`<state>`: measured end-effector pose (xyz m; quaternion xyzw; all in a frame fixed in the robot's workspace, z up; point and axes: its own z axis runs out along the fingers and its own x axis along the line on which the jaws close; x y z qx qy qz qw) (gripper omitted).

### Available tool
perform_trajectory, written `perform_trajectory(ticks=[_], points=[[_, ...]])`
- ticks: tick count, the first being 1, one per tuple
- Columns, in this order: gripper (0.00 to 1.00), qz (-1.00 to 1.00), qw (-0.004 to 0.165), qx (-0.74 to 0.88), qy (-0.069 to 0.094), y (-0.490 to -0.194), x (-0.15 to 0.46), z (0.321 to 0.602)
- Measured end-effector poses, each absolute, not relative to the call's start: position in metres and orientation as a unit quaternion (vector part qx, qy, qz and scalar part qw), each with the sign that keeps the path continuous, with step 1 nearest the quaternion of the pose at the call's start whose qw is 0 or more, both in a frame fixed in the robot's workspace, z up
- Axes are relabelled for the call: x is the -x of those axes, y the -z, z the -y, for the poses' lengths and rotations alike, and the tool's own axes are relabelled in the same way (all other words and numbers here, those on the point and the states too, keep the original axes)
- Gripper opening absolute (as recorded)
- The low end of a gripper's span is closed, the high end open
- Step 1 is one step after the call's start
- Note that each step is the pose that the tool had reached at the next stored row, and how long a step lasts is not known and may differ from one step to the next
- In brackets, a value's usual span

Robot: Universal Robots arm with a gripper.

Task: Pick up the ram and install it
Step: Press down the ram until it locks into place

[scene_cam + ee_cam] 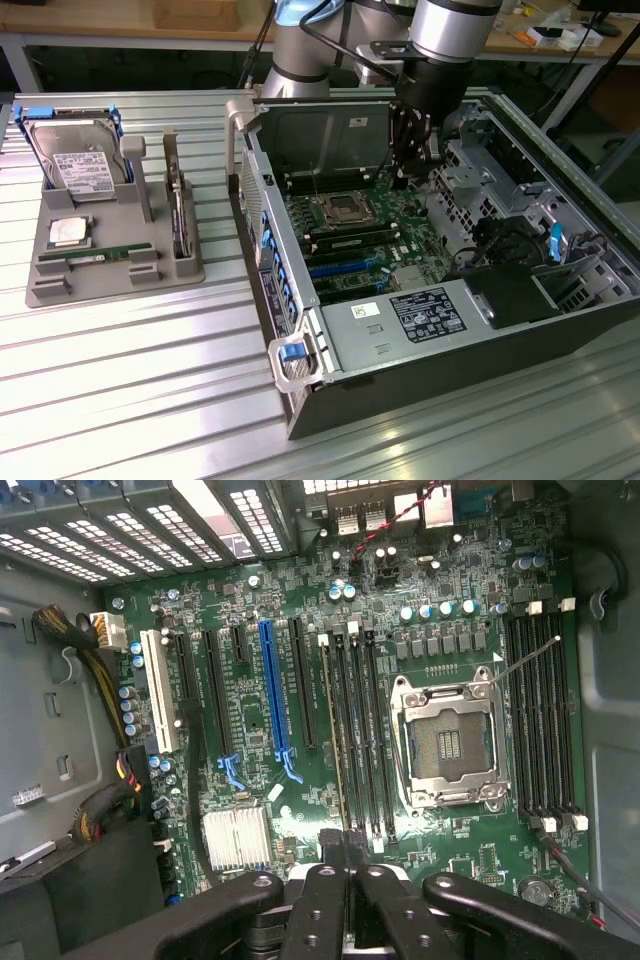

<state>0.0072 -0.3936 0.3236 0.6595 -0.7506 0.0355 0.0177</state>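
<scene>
The ram [100, 255] lies flat in a slot of the gray tray [110, 285], at the exterior view's left, well apart from the gripper. It is one long, thin green stick with a small white label on it.

The tray looks like smooth gray plastic with blocky walls. It sits on a shiny metal table [150, 400] with long ridges. The tray also holds one square silver chip [70, 231], one boxy silver drive [80, 160] in a blue frame, and one tall card [178, 220] standing on its edge.

Just beside the tray is one big dark metal case [420, 380], lying open on its side. Inside is a green board [250, 660] dotted with tiny parts. On it are one square metal socket [450, 745], one blue slot [270, 695], one white slot [160, 690] and long black slots on both sides of the socket.

The black gripper [403, 178] hangs over the board, near the socket. Its fingers [325, 900] are pressed together, and I see nothing held between them. The gray round arm [440, 30] rises behind it. Wooden benches [120, 20] stand far back.
</scene>
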Motion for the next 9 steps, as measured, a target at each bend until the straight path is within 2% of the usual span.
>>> perform_trajectory(ticks=[9], points=[[0.11,0.762,0.018,-0.646,-0.035,-0.3235,-0.0058,0.3936]])
